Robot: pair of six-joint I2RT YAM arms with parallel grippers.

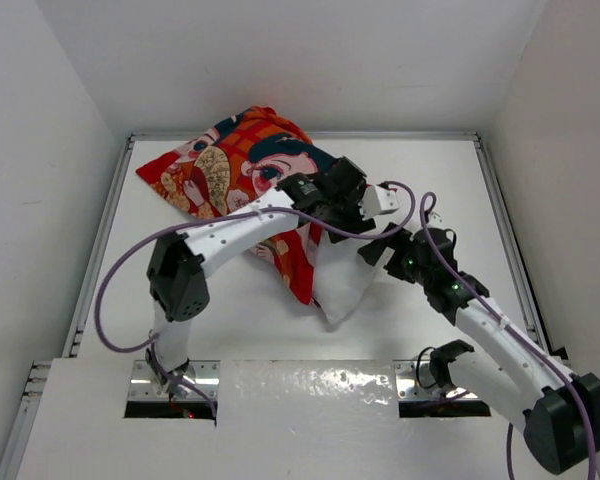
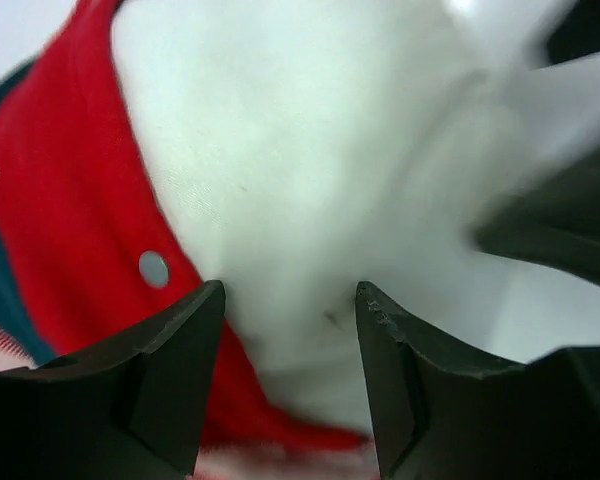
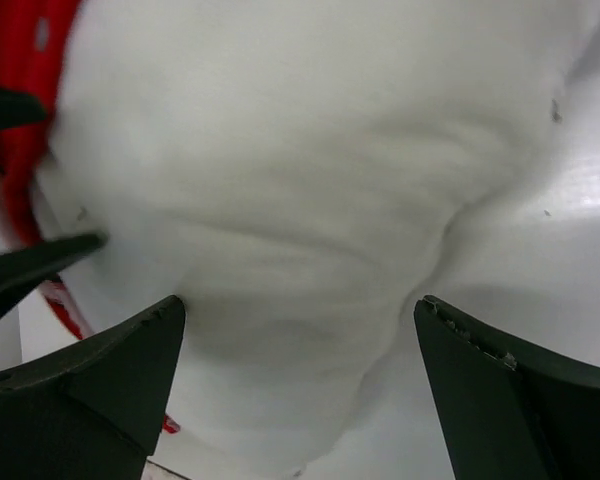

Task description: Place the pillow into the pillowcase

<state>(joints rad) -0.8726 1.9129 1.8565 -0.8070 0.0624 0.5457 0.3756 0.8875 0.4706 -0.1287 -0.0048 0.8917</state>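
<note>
The red printed pillowcase [image 1: 230,165] lies bunched at the back left, with one end trailing toward the middle. The white pillow [image 1: 340,280] sticks out of that end, its free corner pointing toward the near edge. My left gripper [image 1: 366,220] is open just above the pillow's upper part. In the left wrist view the pillow [image 2: 310,150] fills the space beyond the jaws and the pillowcase's red edge [image 2: 70,200] lies beside it. My right gripper [image 1: 376,252] is open at the pillow's right side. Its wrist view shows the pillow [image 3: 280,180] spanning the wide jaws and a strip of pillowcase [image 3: 20,90].
The white table [image 1: 450,190] is boxed in by white walls, with metal rails along its left and right edges. Purple cables [image 1: 110,290] loop off both arms. A snap button [image 2: 153,268] sits on the pillowcase edge. The other arm's dark fingers [image 3: 30,265] show close by.
</note>
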